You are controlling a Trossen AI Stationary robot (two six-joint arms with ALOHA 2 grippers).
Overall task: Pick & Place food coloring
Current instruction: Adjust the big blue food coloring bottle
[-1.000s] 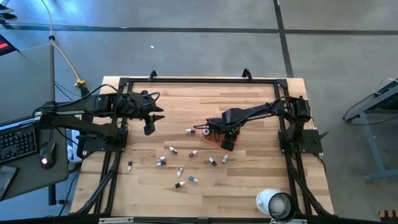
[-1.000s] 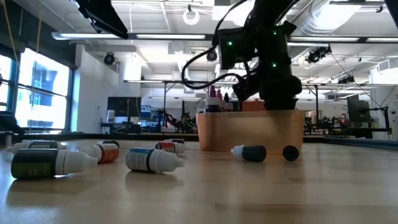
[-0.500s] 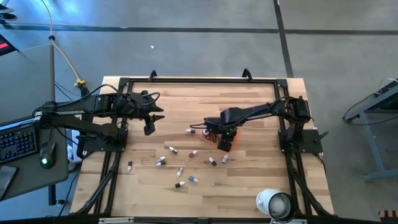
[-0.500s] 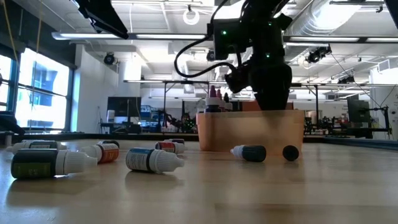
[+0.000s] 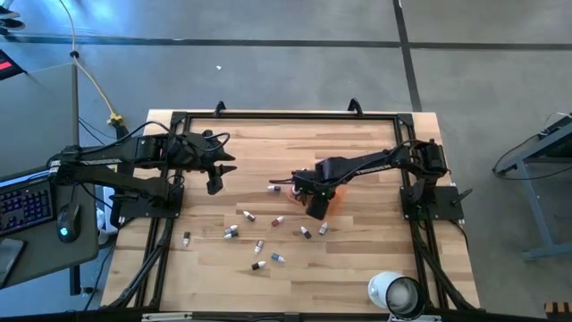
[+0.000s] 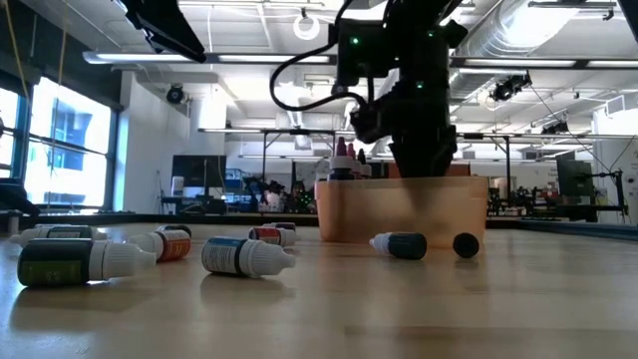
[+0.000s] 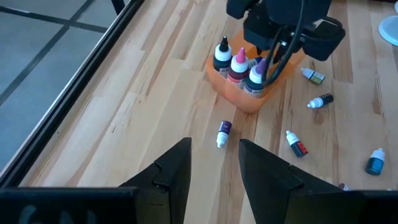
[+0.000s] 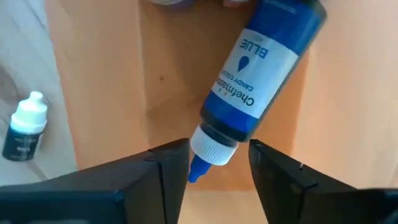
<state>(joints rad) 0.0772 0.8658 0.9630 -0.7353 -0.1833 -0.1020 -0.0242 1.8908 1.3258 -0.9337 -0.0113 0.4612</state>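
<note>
Tray (image 5: 334,199) mostly hidden under right gripper (image 5: 315,205); blue bottle (image 8: 261,71) cut off.

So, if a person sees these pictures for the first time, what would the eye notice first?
Probably the right tool, open over the orange tray at mid-table, with a blue food coloring bottle lying loose in the tray just ahead of its fingers. Next, the three upright bottles at one end of the tray, and the small bottles scattered on the wooden table nearby. The left tool hangs open over the table's left side.
</note>
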